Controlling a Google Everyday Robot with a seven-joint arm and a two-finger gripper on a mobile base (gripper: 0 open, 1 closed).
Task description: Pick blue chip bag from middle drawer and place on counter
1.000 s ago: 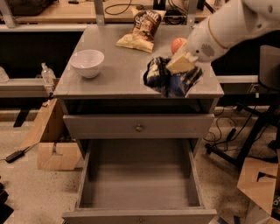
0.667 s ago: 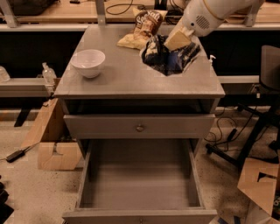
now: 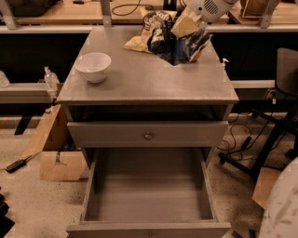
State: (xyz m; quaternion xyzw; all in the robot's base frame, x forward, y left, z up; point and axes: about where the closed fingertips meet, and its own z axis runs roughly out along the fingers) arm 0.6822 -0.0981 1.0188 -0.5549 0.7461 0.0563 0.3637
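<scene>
Far right, the jaws of our gripper are opening to release the top of the blue chip bag, likely light and crinkly.

A single white arm is seen entering at the upper edge, right of the middle, and it is directed downward and to the left. Only its last rounded segment is shown. At its end the hand is carried, with a tan finger pointing down. The hand is placed over the rear right part of the tabletop and is opening at the top of the blue chip bag. A white rounded shape at the lower right corner is blurred, and it cannot be told whether it belongs to the robot.
</scene>
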